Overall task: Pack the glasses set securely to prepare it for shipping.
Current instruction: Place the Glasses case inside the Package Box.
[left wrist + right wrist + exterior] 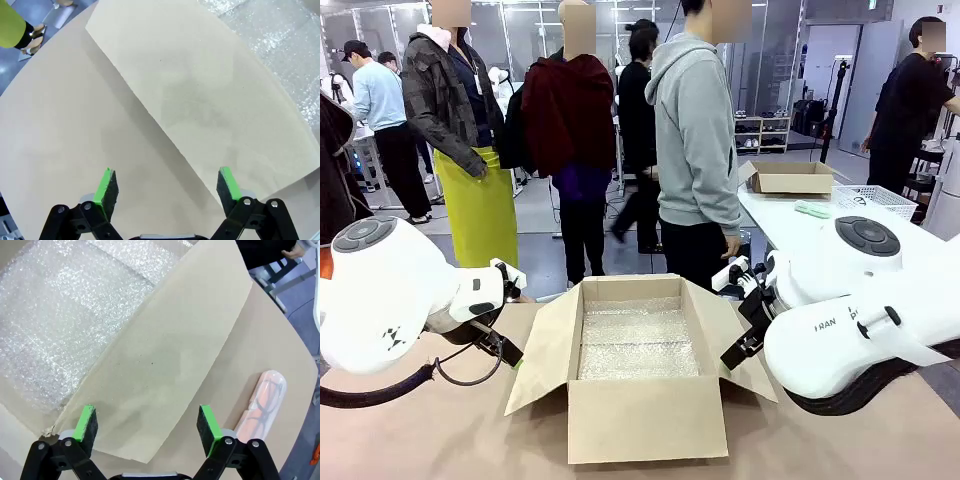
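A pale pink glasses case point(262, 405) with spectacles under its clear top lies on the tan table, just off the outer edge of the box's right flap point(170, 355). My right gripper point(146, 422) hangs open above that flap with nothing between its green pads, the case a little to its right. The open cardboard box point(645, 415) stands mid-table, its floor lined with bubble wrap point(638, 340). On the other side, my left gripper point(166, 187) is open and empty over the edge of the left flap point(210, 100) and the bare table.
A person in a grey hoodie point(695, 130) stands at the far side of the table. Behind on the right, a white table point(790, 225) holds a small cardboard box point(790, 178), a white basket point(870, 200) and a small mint green object point(812, 209).
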Motion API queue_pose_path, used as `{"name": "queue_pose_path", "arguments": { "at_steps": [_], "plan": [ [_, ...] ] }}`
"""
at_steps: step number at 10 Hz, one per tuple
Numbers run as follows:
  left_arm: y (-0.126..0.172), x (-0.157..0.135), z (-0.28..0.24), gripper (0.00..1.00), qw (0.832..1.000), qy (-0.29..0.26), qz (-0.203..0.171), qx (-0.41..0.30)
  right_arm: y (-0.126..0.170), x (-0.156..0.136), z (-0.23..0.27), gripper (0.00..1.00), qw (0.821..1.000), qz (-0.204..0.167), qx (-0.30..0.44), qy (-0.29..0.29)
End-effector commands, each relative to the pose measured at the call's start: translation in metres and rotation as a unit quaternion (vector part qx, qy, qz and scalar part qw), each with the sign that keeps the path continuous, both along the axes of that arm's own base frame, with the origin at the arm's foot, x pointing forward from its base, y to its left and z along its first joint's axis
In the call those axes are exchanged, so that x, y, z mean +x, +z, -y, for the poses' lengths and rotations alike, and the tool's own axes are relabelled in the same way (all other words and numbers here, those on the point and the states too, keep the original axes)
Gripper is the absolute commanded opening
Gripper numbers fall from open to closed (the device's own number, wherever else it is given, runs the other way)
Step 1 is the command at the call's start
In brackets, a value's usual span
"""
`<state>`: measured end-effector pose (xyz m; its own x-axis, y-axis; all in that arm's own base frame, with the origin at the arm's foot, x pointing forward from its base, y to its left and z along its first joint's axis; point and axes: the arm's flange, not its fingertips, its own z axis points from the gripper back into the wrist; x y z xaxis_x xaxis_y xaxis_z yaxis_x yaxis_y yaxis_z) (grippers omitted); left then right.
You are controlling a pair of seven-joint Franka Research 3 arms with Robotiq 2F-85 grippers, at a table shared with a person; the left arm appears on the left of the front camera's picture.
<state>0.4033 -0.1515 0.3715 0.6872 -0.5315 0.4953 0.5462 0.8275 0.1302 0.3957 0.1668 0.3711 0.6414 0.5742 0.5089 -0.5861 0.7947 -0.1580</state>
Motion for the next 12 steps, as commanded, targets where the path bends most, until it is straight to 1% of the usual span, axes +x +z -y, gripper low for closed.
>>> {"name": "queue_pose_path", "arguments": {
  "at_steps": [1,11,12],
  "plan": [
    [0.0000,-0.0001,0.0001,1.00,1.000,0.000,0.000,0.000,0.0000,0.0000,0.0000,1.00,1.000,0.000,0.000,0.000],
    [0.0000,-0.0001,0.0001,1.00,1.000,0.000,0.000,0.000,0.0000,0.0001,0.0002,1.00,1.000,0.000,-0.001,0.000],
    [0.0000,-0.0002,0.0005,1.00,1.000,-0.001,0.000,0.000,0.0033,0.0041,0.0003,1.00,1.000,0.010,0.004,-0.006]
  ]
}}
